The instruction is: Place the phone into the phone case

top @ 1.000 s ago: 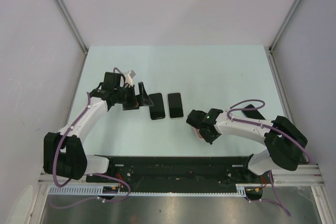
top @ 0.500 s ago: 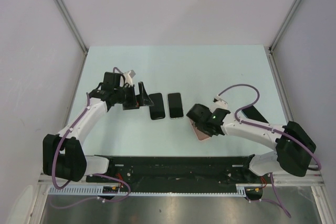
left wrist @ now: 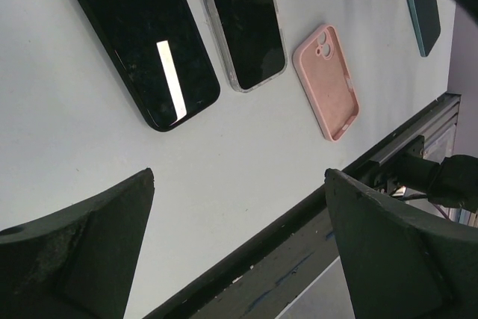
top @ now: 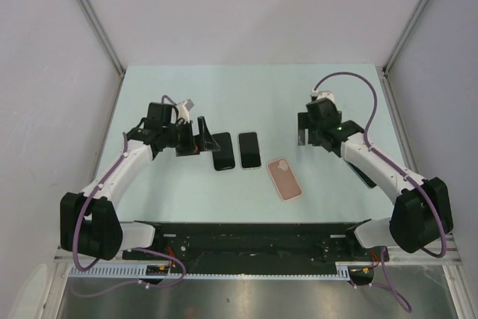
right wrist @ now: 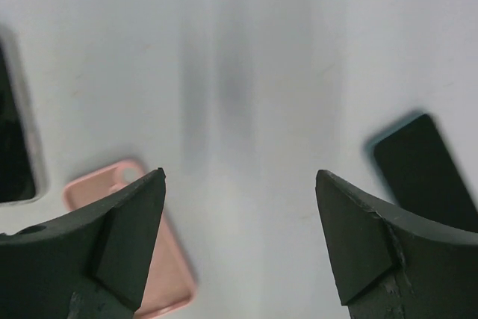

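From above, the left end effector (top: 200, 137) hovers wide open and empty just left of a black phone (top: 222, 151). A pale-rimmed phone (top: 249, 150) lies beside that one. The pink phone case (top: 284, 179) lies flat on the tabletop (top: 224, 95), near both phones but touching neither. The right end effector (top: 306, 131) hangs open and empty, beyond the case. The left wrist view shows both phones screen-up, the case past them, and a dark teal slab (left wrist: 424, 9) farther off. The right wrist view shows spread fingers (right wrist: 112, 244) over bare tabletop, with the case at lower left. No phone sits in the case yet. The next move likely calls for gripping one phone by its long edges and aligning it over the case.
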Available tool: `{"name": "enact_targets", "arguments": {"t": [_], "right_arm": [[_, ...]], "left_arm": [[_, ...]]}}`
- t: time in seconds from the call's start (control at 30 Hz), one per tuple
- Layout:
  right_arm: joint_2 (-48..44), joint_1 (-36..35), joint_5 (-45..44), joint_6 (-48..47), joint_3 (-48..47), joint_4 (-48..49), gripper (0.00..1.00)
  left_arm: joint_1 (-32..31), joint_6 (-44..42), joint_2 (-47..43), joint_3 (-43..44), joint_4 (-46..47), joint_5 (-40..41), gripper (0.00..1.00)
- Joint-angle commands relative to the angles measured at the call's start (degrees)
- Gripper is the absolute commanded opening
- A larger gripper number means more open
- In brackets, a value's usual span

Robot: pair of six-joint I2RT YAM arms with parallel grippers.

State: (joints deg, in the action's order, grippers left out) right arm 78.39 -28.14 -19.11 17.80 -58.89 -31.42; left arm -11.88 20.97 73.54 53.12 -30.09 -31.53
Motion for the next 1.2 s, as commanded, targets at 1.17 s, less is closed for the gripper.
{"name": "enact_targets", "arguments": {"t": [1.17], "right_arm": [[26.37, 30.16, 12.78, -52.08, -14.58, -19.38, 0.91]], "left_arm": [[-1.48, 0.56, 0.38, -0.92, 3.28, -2.57, 0.99]]}}
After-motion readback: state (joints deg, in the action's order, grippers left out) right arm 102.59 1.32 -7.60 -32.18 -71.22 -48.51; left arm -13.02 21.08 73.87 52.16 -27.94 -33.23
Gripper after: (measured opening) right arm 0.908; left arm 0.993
